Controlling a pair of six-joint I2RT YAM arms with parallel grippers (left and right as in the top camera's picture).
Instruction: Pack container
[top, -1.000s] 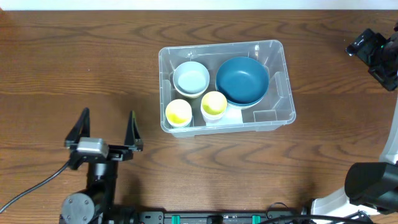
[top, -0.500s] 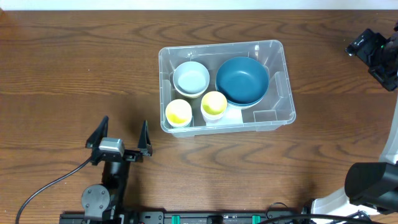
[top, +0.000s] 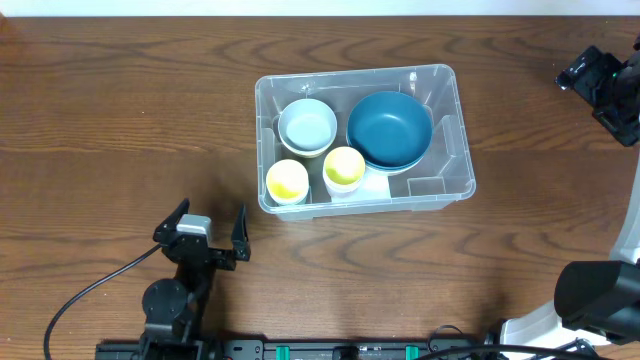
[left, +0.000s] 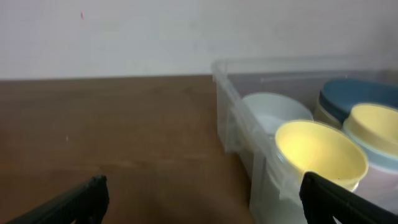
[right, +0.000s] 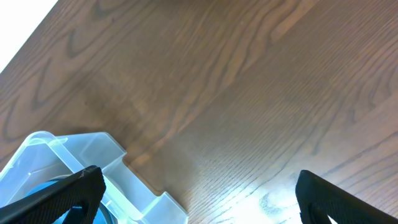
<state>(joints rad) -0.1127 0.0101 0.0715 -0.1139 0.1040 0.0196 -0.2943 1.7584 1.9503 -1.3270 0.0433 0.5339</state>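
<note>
The clear container (top: 452, 120) stands at the table's middle, seen from overhead. It holds a dark blue bowl (top: 390, 128), a pale blue bowl (top: 307, 126) and two yellow cups (top: 287, 180) (top: 344, 166). My left gripper (top: 212, 215) is open and empty, low over the wood to the front left of the container, clear of it. In the left wrist view its gripper (left: 205, 199) faces the container's wall (left: 239, 124), with a yellow cup (left: 320, 152) behind it. My right gripper (top: 590, 75) hangs at the far right, open (right: 199, 190) and empty, above bare wood.
Brown wooden table (top: 100, 100) surrounds the container on all sides. A white wall (left: 124, 37) runs behind the table's far edge. The right arm's base (top: 600, 295) sits at the front right corner, and a black cable (top: 80, 295) trails from the left arm.
The left gripper has drawn right and back toward the table's front edge, sinking lower, still open. The right gripper and the container's contents have not moved.
</note>
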